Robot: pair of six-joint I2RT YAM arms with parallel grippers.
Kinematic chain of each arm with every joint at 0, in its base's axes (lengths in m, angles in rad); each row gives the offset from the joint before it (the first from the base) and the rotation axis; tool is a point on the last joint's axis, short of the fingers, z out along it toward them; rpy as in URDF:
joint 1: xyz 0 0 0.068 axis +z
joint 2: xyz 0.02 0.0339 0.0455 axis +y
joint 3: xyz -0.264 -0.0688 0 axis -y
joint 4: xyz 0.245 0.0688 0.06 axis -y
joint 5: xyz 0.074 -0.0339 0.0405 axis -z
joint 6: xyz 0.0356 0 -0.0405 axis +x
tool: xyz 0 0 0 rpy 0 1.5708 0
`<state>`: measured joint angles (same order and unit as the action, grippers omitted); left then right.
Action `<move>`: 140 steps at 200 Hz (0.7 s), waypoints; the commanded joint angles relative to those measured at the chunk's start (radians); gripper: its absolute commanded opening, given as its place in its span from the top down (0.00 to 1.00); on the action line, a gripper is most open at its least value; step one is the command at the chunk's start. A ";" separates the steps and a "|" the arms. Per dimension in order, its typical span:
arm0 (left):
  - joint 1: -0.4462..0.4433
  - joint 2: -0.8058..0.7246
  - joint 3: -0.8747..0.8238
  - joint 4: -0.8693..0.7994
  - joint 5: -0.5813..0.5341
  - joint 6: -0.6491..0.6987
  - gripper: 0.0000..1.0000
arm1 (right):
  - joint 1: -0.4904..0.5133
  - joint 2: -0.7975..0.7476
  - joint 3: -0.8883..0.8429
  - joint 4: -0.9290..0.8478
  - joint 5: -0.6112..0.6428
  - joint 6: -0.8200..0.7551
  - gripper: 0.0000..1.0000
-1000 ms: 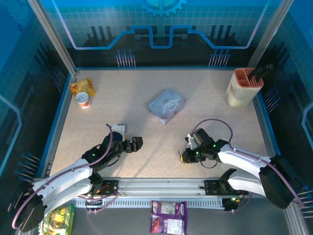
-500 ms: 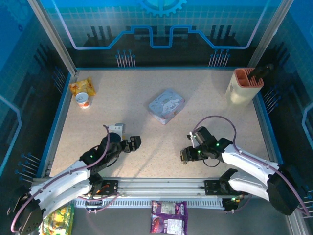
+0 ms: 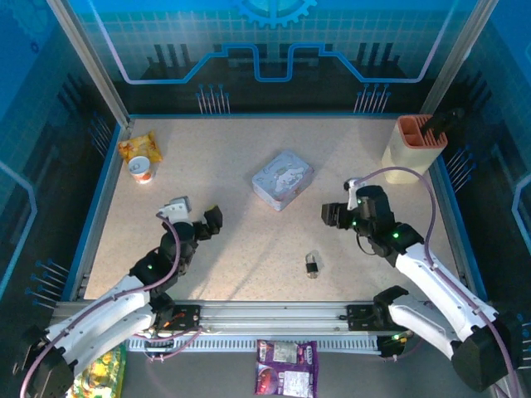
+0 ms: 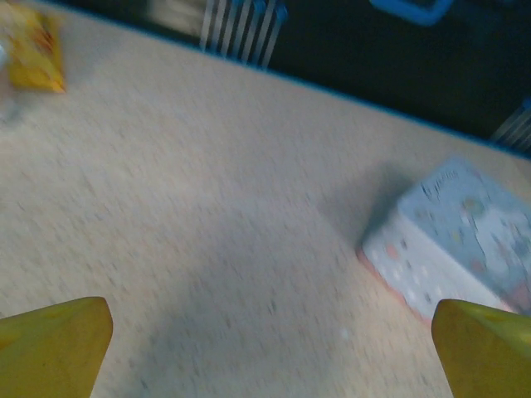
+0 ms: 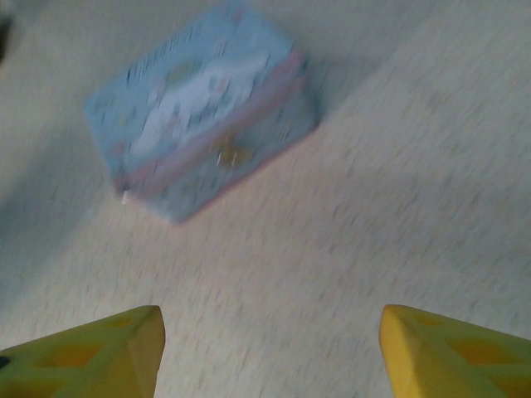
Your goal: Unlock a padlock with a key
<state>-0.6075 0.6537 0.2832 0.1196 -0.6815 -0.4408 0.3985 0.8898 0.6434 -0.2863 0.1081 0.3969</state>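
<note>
The tiny padlock (image 3: 313,264), dark with a silvery top, lies alone on the table near the front edge. I cannot make out the key as a separate thing there. My left gripper (image 3: 209,222) hovers well left of the padlock, and in the left wrist view it (image 4: 270,332) is open with bare tabletop between its yellow fingertips (image 4: 58,336). My right gripper (image 3: 332,213) hangs behind and to the right of the padlock. In the right wrist view it (image 5: 272,336) is open too, with nothing between its fingertips (image 5: 108,348).
A grey-blue tin (image 3: 282,179) (image 4: 465,232) (image 5: 203,141) sits mid-table behind both grippers. A yellow snack packet and small cup (image 3: 139,157) lie at the back left. A beige holder (image 3: 413,148) stands at the back right.
The right gripper has left the padlock and risen back to the right, leaving it on the table. The left gripper pulled back and to the left.
</note>
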 commanded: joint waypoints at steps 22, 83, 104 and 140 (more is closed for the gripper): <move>0.090 0.088 0.023 0.387 -0.165 0.194 0.01 | -0.063 0.020 -0.006 0.368 0.152 -0.187 0.18; 0.190 0.366 0.090 0.470 0.089 0.481 0.01 | -0.074 0.009 -0.309 0.886 0.220 -0.505 0.00; 0.205 0.398 0.067 0.569 0.064 0.516 0.01 | -0.075 0.017 -0.344 0.878 0.268 -0.524 0.00; 0.243 0.515 0.034 0.726 0.062 0.590 0.01 | -0.075 0.051 -0.415 0.953 0.251 -0.550 0.00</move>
<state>-0.3882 1.0966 0.3283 0.6727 -0.6380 0.0540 0.3370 0.9131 0.2707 0.5278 0.3370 -0.0952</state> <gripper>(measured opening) 0.992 0.995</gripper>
